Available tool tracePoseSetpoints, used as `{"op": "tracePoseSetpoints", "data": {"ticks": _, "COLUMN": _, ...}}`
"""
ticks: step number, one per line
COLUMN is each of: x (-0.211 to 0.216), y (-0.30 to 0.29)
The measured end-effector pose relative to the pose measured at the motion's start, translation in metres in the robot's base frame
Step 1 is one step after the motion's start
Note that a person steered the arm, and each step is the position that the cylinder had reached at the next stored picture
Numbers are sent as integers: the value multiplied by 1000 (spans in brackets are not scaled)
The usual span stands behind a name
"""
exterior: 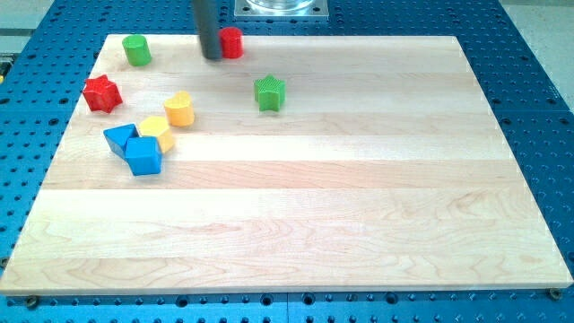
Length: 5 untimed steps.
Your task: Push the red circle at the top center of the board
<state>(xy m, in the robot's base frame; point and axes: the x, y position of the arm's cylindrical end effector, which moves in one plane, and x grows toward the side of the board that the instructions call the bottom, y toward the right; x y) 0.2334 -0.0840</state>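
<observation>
The red circle [232, 42] stands at the top edge of the wooden board [359, 215], left of centre. My tip [212, 56] is right beside its left side, touching or nearly touching it. The dark rod rises from there out of the view's top.
A green cylinder [136, 50] sits at the top left. A red star [102, 93] lies below it. A yellow block [179, 109], a second yellow block [154, 131] and two blue blocks [120, 137] [143, 155] cluster at the left. A green star [268, 92] lies near the centre top.
</observation>
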Motion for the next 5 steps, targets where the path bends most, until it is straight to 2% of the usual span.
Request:
{"op": "tracePoseSetpoints", "data": {"ticks": 1, "x": 6, "y": 60}}
{"op": "tracePoseSetpoints", "data": {"ticks": 2, "x": 20, "y": 0}}
{"op": "tracePoseSetpoints", "data": {"ticks": 4, "x": -37, "y": -7}}
{"op": "tracePoseSetpoints", "data": {"ticks": 5, "x": -42, "y": -4}}
